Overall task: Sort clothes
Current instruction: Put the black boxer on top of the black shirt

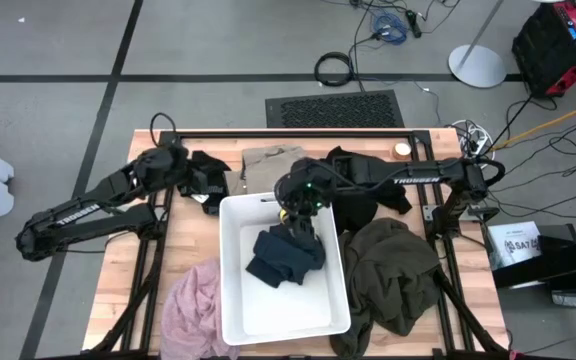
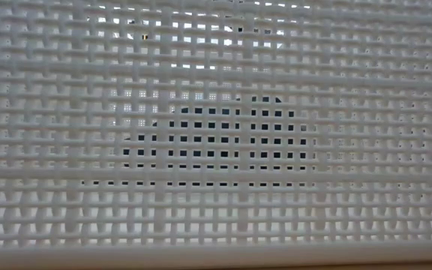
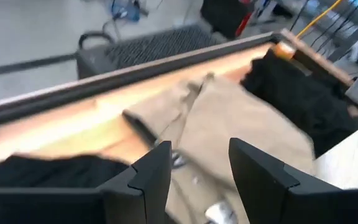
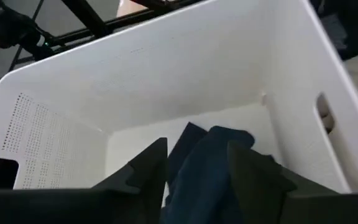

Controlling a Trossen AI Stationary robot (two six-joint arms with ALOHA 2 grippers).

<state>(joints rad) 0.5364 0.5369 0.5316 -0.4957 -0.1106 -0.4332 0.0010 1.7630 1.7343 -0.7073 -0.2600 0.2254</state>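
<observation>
The right gripper (image 1: 302, 222) hangs over the white bin (image 1: 236, 310), near the bin's 12 o'clock wall. Its fingers (image 4: 143, 171) stand partly apart, with the navy garment (image 1: 284, 257) lying on the bin floor directly under and between them. No firm pinch on the cloth shows; it appears released or nearly so.

The left gripper (image 3: 199, 163) sits at the table's 10 o'clock area. Its fingers are parted about halfway and hold nothing; it faces the tan garment (image 1: 273, 161) at 12 o'clock.

Remaining items: the pink garment (image 1: 193, 300) at 7 o'clock, the olive garment (image 1: 393, 270) at 4 o'clock, the black garment (image 1: 363, 195) at 1 o'clock.

Hazards, as judged:
- Snagging. A fold of navy cloth may catch on a fingertip. Lifting then drags the garment back out.
- Collision. The right gripper works close to the bin wall. A sideways exit may push or tip the bin.
- Overhang. The pink and olive garments touch the bin's sides; a shifted bin may trap them.
- Arm conflict. Both arms work near 12 o'clock and may cross paths.
</observation>
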